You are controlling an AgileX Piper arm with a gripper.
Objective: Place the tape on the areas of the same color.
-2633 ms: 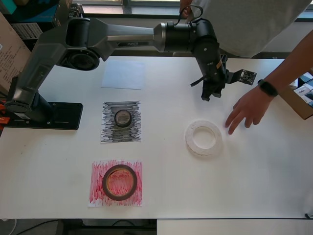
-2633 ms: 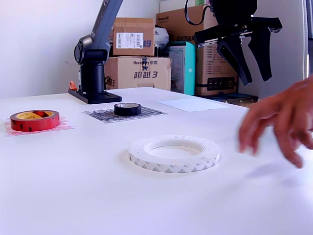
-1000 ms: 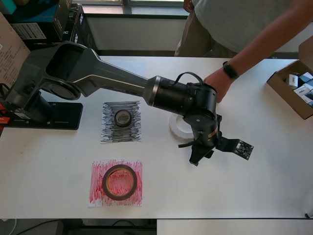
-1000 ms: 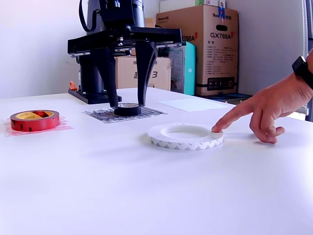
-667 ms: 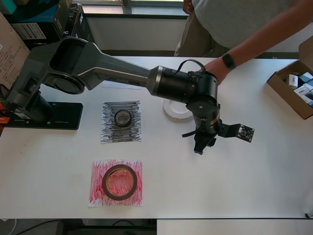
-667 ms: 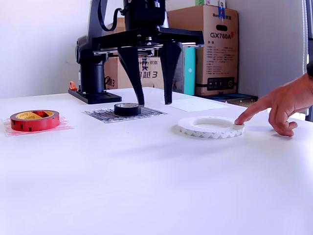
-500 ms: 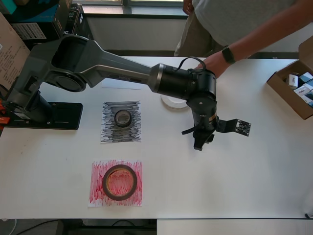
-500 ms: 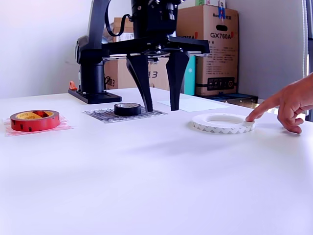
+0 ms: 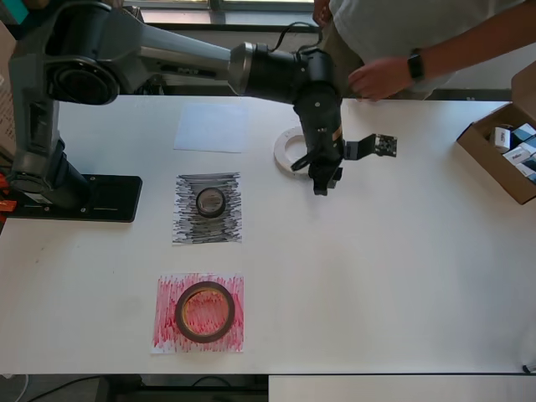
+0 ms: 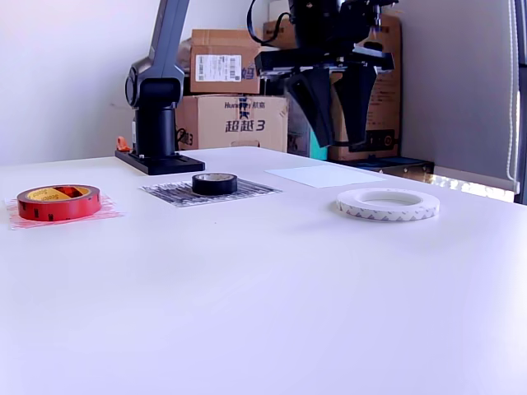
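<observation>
White table [image 10: 247, 313], cardboard boxes [image 10: 235, 90] behind

The exterior view is brightly lit, the overhead view dimmer and less evenly lit. Soft shadows are cast on the white surface [image 10: 247, 313], which is nearly washed out in the exterior view. Glare is seen at that view's right edge. Focus is softer in the overhead view.

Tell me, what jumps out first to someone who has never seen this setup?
The big dark arm sweeping across the white table, its open gripper hanging above the whitish tape roll, which lies on bare table beside the plain white sheet. Then the colours: a red roll on a red-scribbled sheet, and a black roll on a black-scribbled sheet.
</observation>
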